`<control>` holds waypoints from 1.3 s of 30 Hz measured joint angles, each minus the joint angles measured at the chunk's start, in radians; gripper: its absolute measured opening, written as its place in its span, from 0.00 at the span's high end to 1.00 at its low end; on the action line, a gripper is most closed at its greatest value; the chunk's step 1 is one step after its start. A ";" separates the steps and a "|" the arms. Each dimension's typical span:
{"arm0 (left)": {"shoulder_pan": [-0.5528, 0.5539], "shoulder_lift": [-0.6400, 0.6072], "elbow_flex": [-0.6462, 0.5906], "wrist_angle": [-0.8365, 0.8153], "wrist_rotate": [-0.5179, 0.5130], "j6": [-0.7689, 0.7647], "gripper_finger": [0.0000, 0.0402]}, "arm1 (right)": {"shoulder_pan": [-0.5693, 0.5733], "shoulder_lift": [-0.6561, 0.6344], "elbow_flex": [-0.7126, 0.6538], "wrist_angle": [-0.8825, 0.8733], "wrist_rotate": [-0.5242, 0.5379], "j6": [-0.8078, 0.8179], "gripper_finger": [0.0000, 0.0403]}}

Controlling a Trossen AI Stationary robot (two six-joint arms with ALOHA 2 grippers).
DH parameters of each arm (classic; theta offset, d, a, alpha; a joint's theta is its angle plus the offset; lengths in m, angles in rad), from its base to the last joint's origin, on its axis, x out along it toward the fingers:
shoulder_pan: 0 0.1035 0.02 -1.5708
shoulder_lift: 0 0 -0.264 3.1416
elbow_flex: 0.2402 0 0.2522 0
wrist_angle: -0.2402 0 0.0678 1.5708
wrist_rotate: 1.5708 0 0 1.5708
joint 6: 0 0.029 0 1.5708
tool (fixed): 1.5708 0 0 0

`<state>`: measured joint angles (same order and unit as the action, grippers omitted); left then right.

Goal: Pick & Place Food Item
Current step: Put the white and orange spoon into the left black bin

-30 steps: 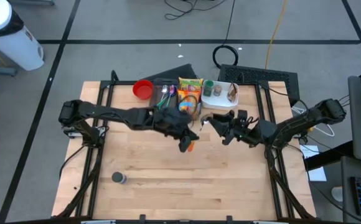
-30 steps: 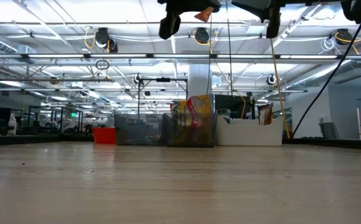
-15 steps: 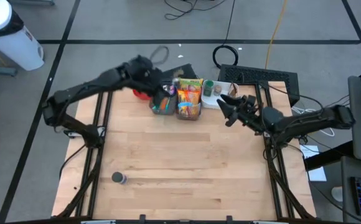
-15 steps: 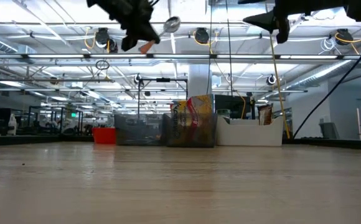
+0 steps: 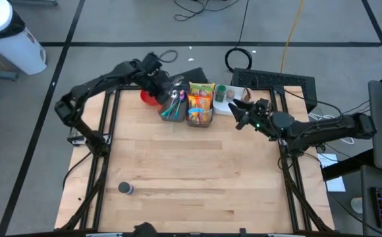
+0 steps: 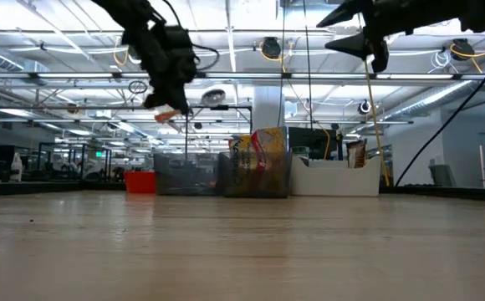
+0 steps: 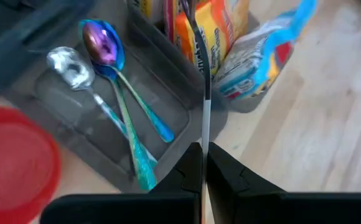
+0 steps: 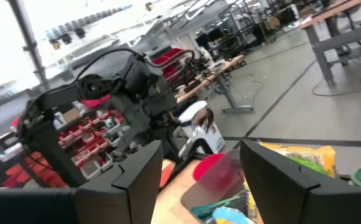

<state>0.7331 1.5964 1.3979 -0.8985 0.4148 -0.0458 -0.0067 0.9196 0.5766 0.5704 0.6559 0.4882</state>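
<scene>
My left gripper [image 7: 203,171] is shut on a thin metal spoon [image 7: 204,112], seen edge-on. It hangs above a grey tray [image 7: 56,93] at the table's far left [image 5: 166,89]. In the tray lie an iridescent spoon [image 7: 103,46] and a silver spoon [image 7: 68,62]. Snack bags [image 5: 201,104] stand in a bin next to the tray. In the low view the held spoon's bowl [image 6: 213,98] sticks out beside the gripper [image 6: 165,104]. My right gripper [image 5: 240,118] is raised at the far right. It is open [image 8: 202,180], with nothing between its fingers. My left gripper pinches the spoon's handle [image 7: 203,155] between its two fingers. The fingers slant down from the table's left, and the spoon lies across them. The spoon is lifted clear, its far end above the tray's edge and the snack bags.
A red bowl [image 5: 150,97] sits left of the tray. A white bin [image 5: 234,108] with a green-lidded jar [image 5: 220,92] stands at the far right. A small dark can [image 5: 125,189] stands near the front left. Bare wood fills the table's middle.
My left gripper has swung from the table's middle toward the far left, carrying the spoon, and now hangs tipped downward over the grey tray. My right gripper has drawn back toward the far right and tipped upward.
</scene>
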 joint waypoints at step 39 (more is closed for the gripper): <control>-0.020 0.247 0.000 0.081 -0.155 -0.091 0.99 | -0.039 0.014 -0.001 -0.053 -0.033 0.019 0.48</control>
<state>0.7128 1.8430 1.3983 -0.8175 0.2600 -0.1368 -0.0452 0.9340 0.5758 0.5175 0.6228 0.5076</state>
